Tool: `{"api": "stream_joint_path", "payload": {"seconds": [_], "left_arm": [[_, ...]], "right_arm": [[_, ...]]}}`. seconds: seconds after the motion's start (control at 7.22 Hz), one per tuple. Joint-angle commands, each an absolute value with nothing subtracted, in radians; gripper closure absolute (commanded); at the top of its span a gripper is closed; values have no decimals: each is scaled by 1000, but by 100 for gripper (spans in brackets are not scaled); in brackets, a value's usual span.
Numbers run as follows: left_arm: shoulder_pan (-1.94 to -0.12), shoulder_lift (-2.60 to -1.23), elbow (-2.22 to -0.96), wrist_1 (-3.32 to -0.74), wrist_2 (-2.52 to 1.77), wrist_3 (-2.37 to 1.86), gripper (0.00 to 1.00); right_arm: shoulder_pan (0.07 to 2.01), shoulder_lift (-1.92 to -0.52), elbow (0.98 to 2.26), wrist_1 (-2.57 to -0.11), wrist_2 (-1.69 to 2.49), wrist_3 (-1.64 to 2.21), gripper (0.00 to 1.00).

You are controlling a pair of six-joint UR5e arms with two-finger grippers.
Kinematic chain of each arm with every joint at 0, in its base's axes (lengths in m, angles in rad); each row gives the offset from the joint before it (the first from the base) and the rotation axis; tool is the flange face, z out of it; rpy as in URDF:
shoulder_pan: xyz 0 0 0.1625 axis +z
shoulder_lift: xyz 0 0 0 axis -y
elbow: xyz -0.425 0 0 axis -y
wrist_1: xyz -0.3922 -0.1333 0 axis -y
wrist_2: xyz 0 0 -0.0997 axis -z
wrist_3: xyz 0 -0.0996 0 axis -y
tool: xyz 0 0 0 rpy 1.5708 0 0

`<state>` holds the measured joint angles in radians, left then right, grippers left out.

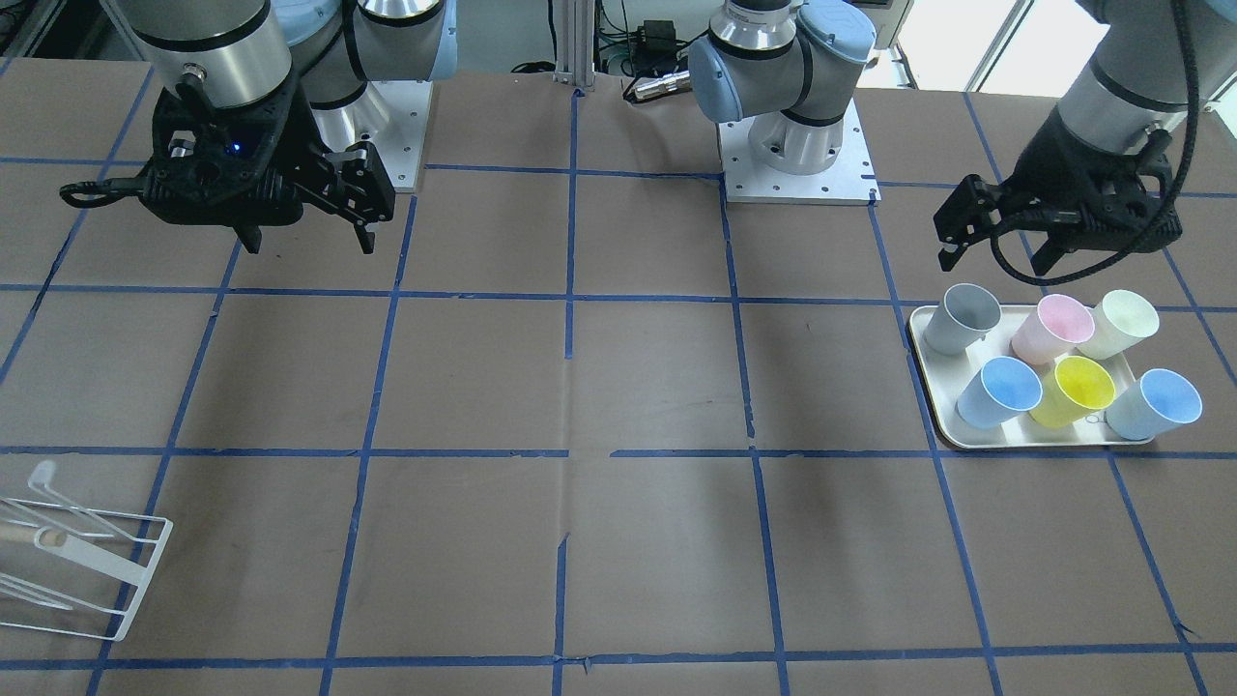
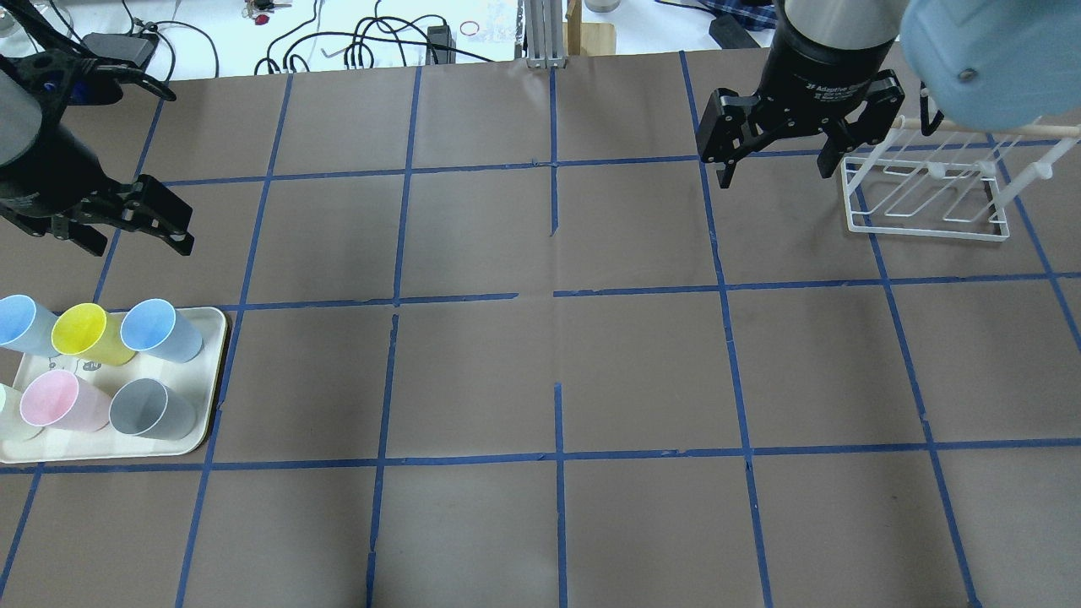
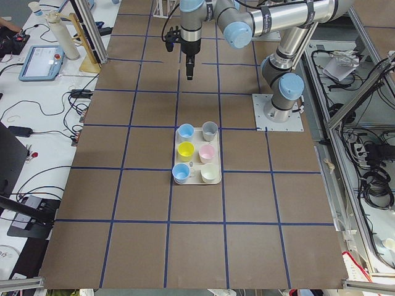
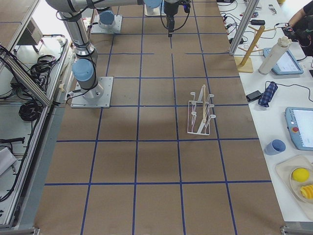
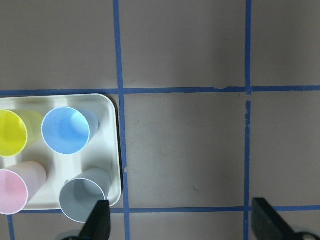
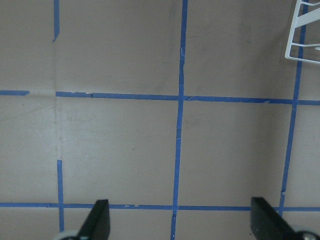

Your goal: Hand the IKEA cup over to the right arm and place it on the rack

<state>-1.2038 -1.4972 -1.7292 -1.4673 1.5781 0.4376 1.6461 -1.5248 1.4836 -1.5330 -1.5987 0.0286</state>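
The IKEA cup [image 2: 160,329], pale blue with a blue inside, stands on the cream tray [image 2: 215,380] at the tray's far corner nearest the table's middle. It also shows in the front view [image 1: 1000,391], the left wrist view [image 5: 67,130] and the left side view [image 3: 185,130]. My left gripper [image 2: 139,245] is open and empty, in the air just beyond the tray [image 1: 995,261]. My right gripper [image 2: 774,173] is open and empty, next to the white wire rack [image 2: 925,198], above bare table [image 1: 309,242]. The rack holds nothing [image 1: 77,565].
The tray also holds a second blue cup with a whiter outside [image 2: 21,325], a yellow cup [image 2: 84,333], a pink cup [image 2: 55,401], a grey cup [image 2: 152,409] and a pale cream cup [image 1: 1121,324]. Brown paper with blue tape lines covers the table.
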Motion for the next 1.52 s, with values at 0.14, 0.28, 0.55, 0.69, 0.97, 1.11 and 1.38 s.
{"api": "stream_joint_path", "payload": {"seconds": [0.14, 0.28, 0.55, 0.69, 0.97, 1.11, 1.38], "left_arm": [[-1059, -1586, -1736, -1345, 1577, 741, 0], [-1036, -1613, -1764, -1309, 1577, 823, 0], [-980, -1666, -1853, -1131, 1572, 970, 0], [-968, -1690, -1879, -1082, 1568, 1027, 5], [-963, -1726, -1879, -1077, 1546, 1042, 16], [-963, -1745, -1878, -1075, 1549, 1043, 16], [-962, -1782, -1870, -1075, 1549, 1049, 18]], "right_arm": [[1644, -1523, 1488, -1545, -1591, 25, 0], [1644, -1522, 1489, -1545, -1591, 25, 0], [1644, -1519, 1489, -1545, -1589, 26, 0], [1644, -1517, 1488, -1545, -1589, 28, 0], [1644, -1514, 1482, -1569, -1589, 35, 0], [1644, -1513, 1482, -1587, -1589, 38, 0], [1647, -1516, 1479, -1589, -1589, 41, 0]]}}
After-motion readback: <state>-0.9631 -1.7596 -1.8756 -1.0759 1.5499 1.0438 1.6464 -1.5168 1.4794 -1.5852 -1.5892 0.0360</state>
